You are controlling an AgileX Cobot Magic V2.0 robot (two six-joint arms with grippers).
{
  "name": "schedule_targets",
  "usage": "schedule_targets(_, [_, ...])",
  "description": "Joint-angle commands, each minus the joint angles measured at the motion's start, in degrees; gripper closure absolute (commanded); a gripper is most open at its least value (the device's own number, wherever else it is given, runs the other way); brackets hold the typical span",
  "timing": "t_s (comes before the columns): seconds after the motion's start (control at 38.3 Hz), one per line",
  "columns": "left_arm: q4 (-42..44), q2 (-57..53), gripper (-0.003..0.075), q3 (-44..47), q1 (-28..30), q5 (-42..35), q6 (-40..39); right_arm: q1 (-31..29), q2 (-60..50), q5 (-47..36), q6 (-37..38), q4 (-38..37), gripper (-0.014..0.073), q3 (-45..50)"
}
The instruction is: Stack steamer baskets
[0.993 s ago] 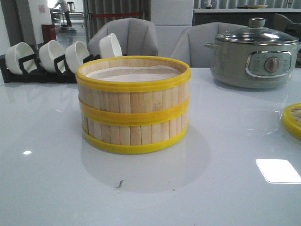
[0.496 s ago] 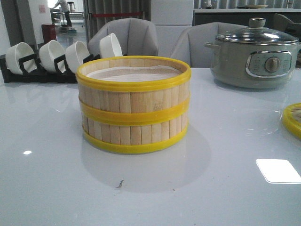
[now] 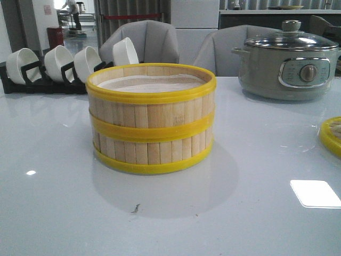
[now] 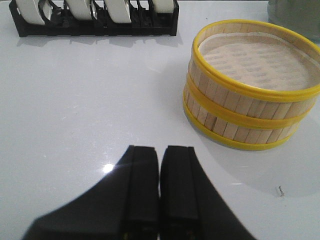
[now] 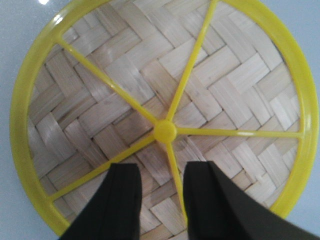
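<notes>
glossy white table (image 3: 64,213); over the last second nothing has shifted: two baskets (image 3: 151,117) sit stacked mid-table, lid (image 5: 165,115) still flat off right. right gripper (image 5: 160,200) hovers parted above it, left gripper (image 4: 159,195) pressed together, so only lidding remains

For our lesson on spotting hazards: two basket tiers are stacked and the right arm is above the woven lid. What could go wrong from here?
1. The right end effector is open over the lid, with one thin yellow spoke between its fingers; that narrow hold might slip or let the lid tilt.
2. The lid lies flat on the glossy table, so it may slide.
3. Set off-centre on the stacked baskets, it might not seat.
</notes>
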Motion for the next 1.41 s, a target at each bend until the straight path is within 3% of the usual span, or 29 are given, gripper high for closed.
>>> schedule_targets(0.0, [-0.19,0.26,0.0637,-1.62,0.04,-4.83,-0.64,-0.31,-2.81,-3.26,0.02,-0.60,0.0264,-1.91])
schedule_targets(0.42, [-0.19,0.26,0.0637,-1.62,0.04,-4.83,-0.64,-0.31,-2.74,-6.76,0.02,-0.60,0.0264,-1.91])
schedule_targets(1.38, [-0.19,0.26,0.0637,-1.62,0.04,-4.83,-0.64,-0.31,1.90,-5.01,0.02,-0.60,0.0264,-5.08])
